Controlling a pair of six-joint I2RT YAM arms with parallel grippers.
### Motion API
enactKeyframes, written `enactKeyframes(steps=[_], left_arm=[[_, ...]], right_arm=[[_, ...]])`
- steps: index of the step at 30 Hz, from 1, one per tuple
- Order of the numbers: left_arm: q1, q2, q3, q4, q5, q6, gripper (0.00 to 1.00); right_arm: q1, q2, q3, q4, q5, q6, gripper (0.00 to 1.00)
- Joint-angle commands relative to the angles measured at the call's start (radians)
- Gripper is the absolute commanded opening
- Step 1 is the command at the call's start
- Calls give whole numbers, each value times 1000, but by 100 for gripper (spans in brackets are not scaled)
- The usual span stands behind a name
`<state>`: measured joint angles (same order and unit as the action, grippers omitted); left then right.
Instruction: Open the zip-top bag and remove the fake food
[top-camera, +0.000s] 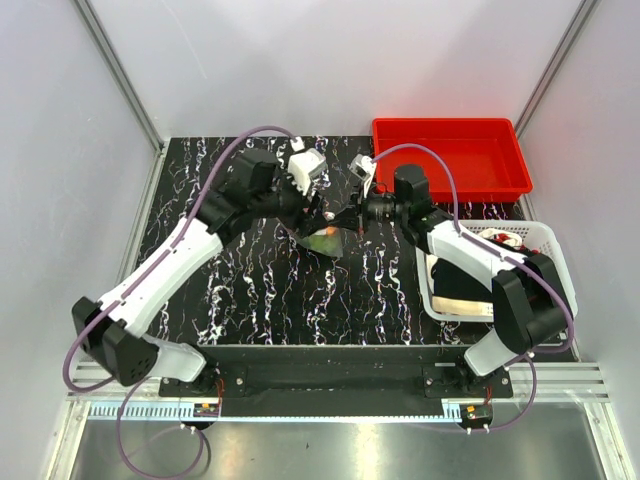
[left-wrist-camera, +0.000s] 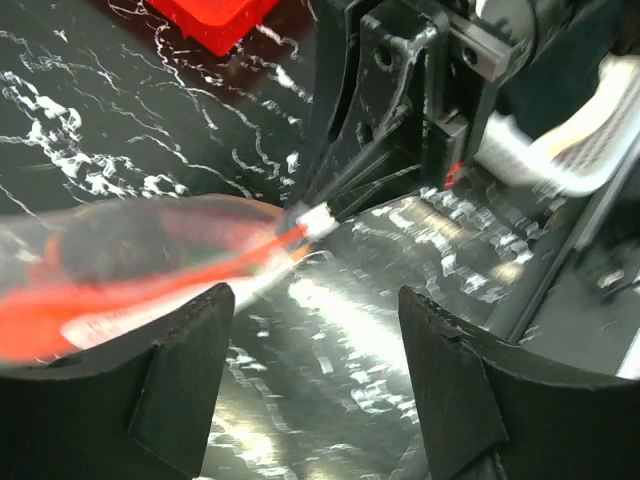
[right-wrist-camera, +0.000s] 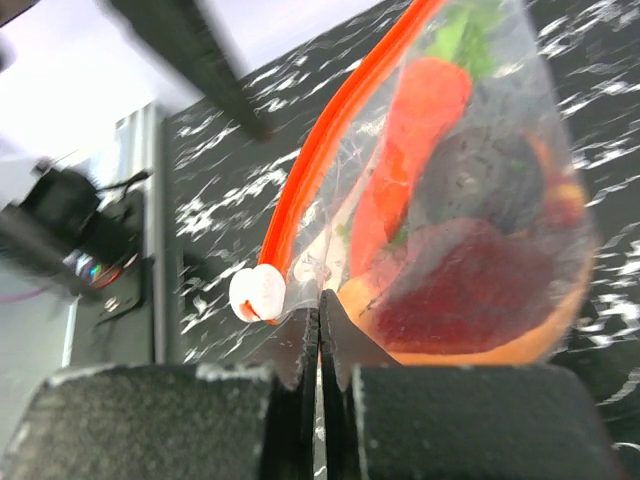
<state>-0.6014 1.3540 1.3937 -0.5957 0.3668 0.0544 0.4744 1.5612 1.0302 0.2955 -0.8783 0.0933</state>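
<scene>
Our left gripper stands wide open with nothing between its pads. The zip-top bag lies off at its nine o'clock, and the white slider is near twelve o'clock. From overhead, the bag sits between the two grippers, about mid-table.

We judge the step in hand to be taking the slider or the free lip. We should close squarely on that small hard knob, not on the film, and draw it along the orange-red zip strip while the other side anchors.

Our right gripper is closed flat, pinching the bag's edge at four o'clock of the slider.

The film is thin, clear, glossy and likely slippery, so we keep the pull gentle. Inside, a tapered carrot, a dark purple piece and a red tomato cluster look fuzzy and rounded.
</scene>
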Motion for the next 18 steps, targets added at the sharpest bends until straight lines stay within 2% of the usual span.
enactKeyframes(steps=[1, 4, 8, 14, 18], left_arm=[[8, 45, 71, -12, -25, 208, 67], [11, 77, 90, -19, -69, 245, 62], [12, 96, 93, -33, -43, 301, 57], [40, 120, 85, -93, 131, 321, 54], [49, 123, 68, -102, 173, 320, 52]], right_arm=[[-6, 16, 51, -59, -128, -32, 0], [-7, 26, 62, -62, -136, -32, 0], [-11, 30, 73, -68, -143, -32, 0], [-19, 33, 82, -73, -145, -15, 0], [-20, 42, 87, -76, -151, -12, 0]])
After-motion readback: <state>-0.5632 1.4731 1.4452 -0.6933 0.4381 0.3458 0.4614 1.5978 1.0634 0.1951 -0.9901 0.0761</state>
